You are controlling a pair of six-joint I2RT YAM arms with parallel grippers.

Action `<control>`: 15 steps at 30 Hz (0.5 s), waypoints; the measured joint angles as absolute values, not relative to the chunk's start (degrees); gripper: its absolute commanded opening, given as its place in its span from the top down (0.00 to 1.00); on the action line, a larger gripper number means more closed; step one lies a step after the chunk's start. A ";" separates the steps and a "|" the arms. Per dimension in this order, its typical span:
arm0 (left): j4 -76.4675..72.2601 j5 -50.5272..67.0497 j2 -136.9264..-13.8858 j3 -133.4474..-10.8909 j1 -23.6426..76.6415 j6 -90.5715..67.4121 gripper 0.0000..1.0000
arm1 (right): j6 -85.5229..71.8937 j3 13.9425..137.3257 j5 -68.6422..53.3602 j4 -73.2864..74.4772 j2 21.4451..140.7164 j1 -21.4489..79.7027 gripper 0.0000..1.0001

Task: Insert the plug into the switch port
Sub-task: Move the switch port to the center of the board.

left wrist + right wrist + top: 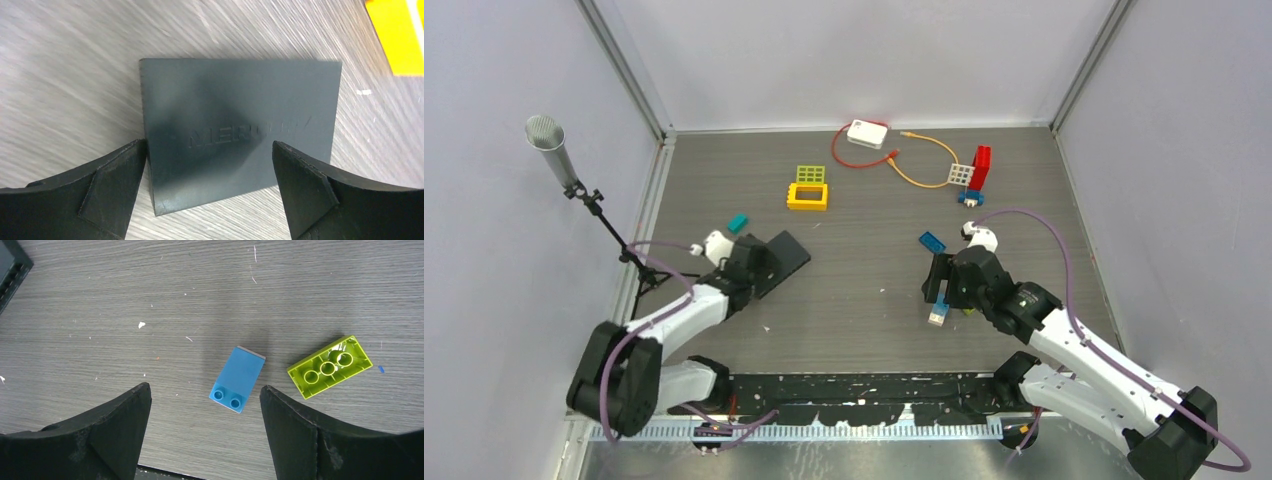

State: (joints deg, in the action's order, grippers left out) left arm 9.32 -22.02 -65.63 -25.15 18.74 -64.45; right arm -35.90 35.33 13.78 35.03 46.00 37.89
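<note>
1. While the left gripper (207, 167) straddled the switch (240, 110), released, the right gripper (205, 405) gaped empty right of it.
2. The plug (892, 154) lay well beyond the switch, by a white box (867, 133).
3. Clamping off-centre could twist the switch, turning its ports away.

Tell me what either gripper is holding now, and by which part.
Nothing is held. The left gripper stands open astride the dark flat box on the table; the right gripper hangs open above a blue brick.
</note>
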 measured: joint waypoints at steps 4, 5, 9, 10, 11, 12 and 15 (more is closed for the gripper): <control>9.37 -27.03 -74.63 -31.16 29.39 -67.13 0.00 | -35.90 34.94 13.78 34.68 46.00 37.89 0.16; 9.32 -27.90 -77.43 -33.32 31.07 -67.55 0.00 | -35.90 34.89 13.78 34.52 46.00 37.89 0.16; 9.74 -28.84 -83.13 -38.46 39.94 -68.62 0.00 | -35.90 34.74 13.80 34.00 46.22 37.89 0.16; 10.31 -28.60 -84.01 -39.59 41.58 -68.69 0.00 | -35.90 34.70 13.78 33.87 46.35 37.89 0.16; 10.98 -28.40 -84.47 -40.32 42.78 -68.66 0.00 | -35.90 34.70 13.80 33.82 46.54 37.89 0.16; 11.88 -28.12 -84.55 -40.71 44.12 -68.58 0.00 | -35.90 34.65 13.80 33.80 46.72 37.89 0.16; 14.59 -27.33 -82.72 -40.75 45.50 -67.81 0.00 | -35.92 34.37 13.82 33.32 46.89 37.89 0.16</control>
State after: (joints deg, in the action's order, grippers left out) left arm 14.59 -27.33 -82.72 -40.75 45.50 -67.81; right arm -35.92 34.37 13.82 33.32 46.89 37.89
